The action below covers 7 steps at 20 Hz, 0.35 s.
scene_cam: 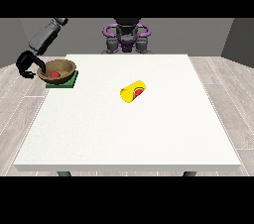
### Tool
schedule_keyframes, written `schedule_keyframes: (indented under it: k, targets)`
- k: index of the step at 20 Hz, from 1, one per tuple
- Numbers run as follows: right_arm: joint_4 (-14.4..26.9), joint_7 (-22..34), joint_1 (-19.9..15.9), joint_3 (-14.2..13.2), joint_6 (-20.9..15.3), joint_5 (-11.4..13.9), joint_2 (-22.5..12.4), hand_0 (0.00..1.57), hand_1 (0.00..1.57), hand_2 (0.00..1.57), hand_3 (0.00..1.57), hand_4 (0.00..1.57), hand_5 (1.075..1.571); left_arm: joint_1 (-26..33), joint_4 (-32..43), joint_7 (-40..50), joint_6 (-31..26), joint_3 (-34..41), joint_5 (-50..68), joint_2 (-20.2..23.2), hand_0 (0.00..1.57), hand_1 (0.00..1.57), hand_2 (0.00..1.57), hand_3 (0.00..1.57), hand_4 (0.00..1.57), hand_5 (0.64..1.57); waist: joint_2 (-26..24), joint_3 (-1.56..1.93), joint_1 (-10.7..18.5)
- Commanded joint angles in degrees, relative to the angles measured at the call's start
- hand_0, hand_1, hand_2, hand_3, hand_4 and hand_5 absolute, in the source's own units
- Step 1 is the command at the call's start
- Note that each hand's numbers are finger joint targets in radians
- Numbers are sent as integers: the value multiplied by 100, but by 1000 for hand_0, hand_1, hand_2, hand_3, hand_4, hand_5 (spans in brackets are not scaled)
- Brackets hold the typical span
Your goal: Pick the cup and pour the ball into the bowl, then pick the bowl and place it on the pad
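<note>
- While the round brown wooden bowl (pixel 57 69) sits on the flat green square pad (pixel 62 79) at the table's far corner on the view's left, we judge the task close to its end.
- We see the small red ball (pixel 54 74) lying inside the bowl.
- We note the yellow cylindrical cup (pixel 133 92) on its side near the middle of the large white table (pixel 130 129), well apart from the bowl, its outer wall showing a red patch.
- We log the black hand at the view's left (pixel 26 64) just beside the bowl's outer rim, fingers curved in an arc; we cannot tell whether they clasp the rim or merely lie next to it.
- Step in hand, as we read it: letting go of the bowl and drawing clear.
- To do it well, we would spread the fingers fully before any retreat, then move the hand away from the rim and upward, so the bowl is not dragged off the pad or tipped.
- We would check that the bowl sits flat within the pad's edges; it appears to overhang the left edge slightly.
- The hand at the view's right does not show anywhere.
- Contact between fingers and rim is too small to resolve.
- The pad's far side is hidden behind the bowl.
</note>
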Motion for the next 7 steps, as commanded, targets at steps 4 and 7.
schedule_keyframes:
  k: [4,7]
  targets:
    - [-31,281,-375,-68,118,-113,-245,325,325,400,517,0,1493,179,-147,-140,60,-132,7,-299,0,0,0,0,0,1515,-125,-6,-30]
    - [-111,737,-407,-55,393,-192,-443,134,134,280,375,0,1467,384,320,-261,-156,-135,-110,-219,0,0,0,0,0,1515,-424,-13,-86]
